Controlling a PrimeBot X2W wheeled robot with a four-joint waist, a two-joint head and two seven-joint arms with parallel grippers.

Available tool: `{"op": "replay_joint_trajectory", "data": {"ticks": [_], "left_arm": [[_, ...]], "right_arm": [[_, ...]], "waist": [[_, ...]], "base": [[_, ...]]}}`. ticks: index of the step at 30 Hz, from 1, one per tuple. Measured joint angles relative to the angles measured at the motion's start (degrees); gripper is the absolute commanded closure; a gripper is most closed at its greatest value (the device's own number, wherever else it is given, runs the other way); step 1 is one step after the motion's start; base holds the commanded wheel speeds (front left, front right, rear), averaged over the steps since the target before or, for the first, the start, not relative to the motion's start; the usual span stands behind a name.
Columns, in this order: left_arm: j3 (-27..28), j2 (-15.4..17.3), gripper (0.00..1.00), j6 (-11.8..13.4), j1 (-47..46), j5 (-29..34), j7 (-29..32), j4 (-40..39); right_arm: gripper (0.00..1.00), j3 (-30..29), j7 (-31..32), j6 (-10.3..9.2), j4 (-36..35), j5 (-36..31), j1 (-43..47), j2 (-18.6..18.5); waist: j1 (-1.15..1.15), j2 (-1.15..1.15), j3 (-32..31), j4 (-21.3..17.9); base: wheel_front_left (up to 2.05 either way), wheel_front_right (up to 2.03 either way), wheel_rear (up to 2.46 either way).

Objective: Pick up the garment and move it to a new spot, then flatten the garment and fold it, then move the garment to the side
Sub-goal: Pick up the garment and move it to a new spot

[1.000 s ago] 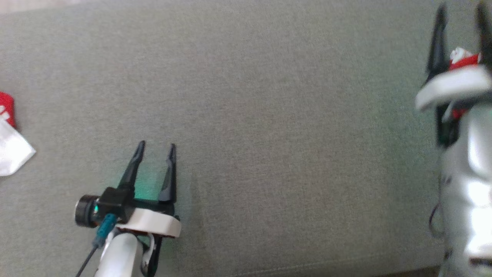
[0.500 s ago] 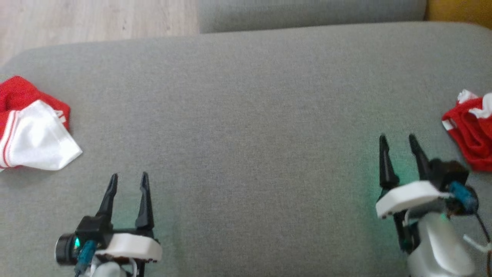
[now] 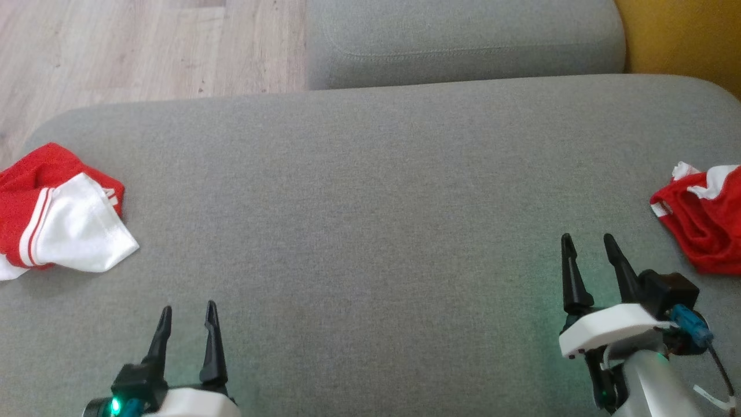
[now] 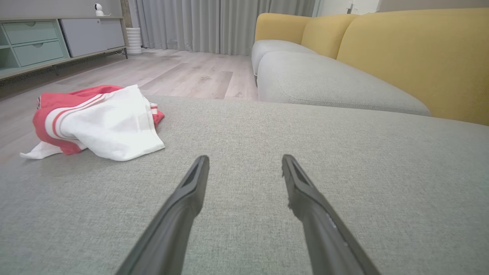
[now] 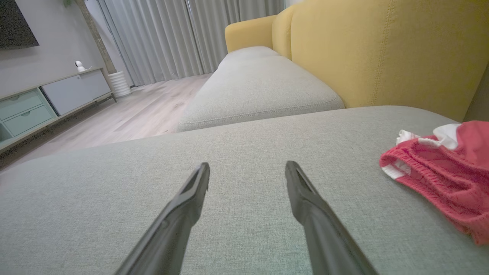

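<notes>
Two garments are seen on the grey cushion [image 3: 370,191], at opposite edges of the head view. A crumpled red garment [image 3: 703,231] with white trim is found at the right edge, partly cut off by the frame. A red-and-white garment [image 3: 63,226] is laid at the left edge, close to the cushion's rounded corner. The right gripper [image 3: 587,238] is held at the lower right with its fingers spread apart and nothing between them. The left gripper [image 3: 189,308] is held at the lower left, likewise spread and empty. The crumpled red garment is placed just to the right of the right gripper's fingers and slightly above them in the frame. In the right wrist view its ribbed edge is turned towards the fingers, and its bulk is stretched away to the lower right. Which garment is meant cannot be settled. If the crumpled one is meant, it is judged to be within nearer reach of the right arm, and a short sideways swing rightward would be called for. The left garment is set well apart, up and left of the left gripper.
</notes>
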Motion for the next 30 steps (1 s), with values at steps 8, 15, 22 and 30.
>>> {"op": "replay_joint_trajectory", "data": {"ticks": [8,15,22,30], "left_arm": [[-0.01,0.00,0.00,0.15,1.14,-0.09,0.00,-0.55],[-0.03,0.00,0.00,0.14,1.20,-0.23,0.00,-0.86],[-0.24,0.00,0.00,0.14,1.10,-0.56,0.00,-0.79],[2.20,0.05,0.00,0.14,1.29,-0.44,0.00,0.29]], "right_arm": [[0.00,0.85,0.00,0.00,-0.52,1.08,0.25,0.00],[0.00,0.75,0.00,0.00,-0.77,1.51,1.42,0.01],[0.00,1.33,0.00,0.00,-0.64,1.38,1.81,0.01],[0.00,4.79,0.00,0.00,-0.09,2.23,2.36,0.03]], "waist": [[0.00,0.00,-0.92,0.44],[0.00,0.00,-0.80,1.65],[0.01,0.00,-0.39,6.25],[0.01,0.00,-0.24,16.13]], "base": [[0.00,0.00,0.00],[0.00,0.00,0.00],[0.00,0.00,0.00],[0.00,0.00,0.00]]}}
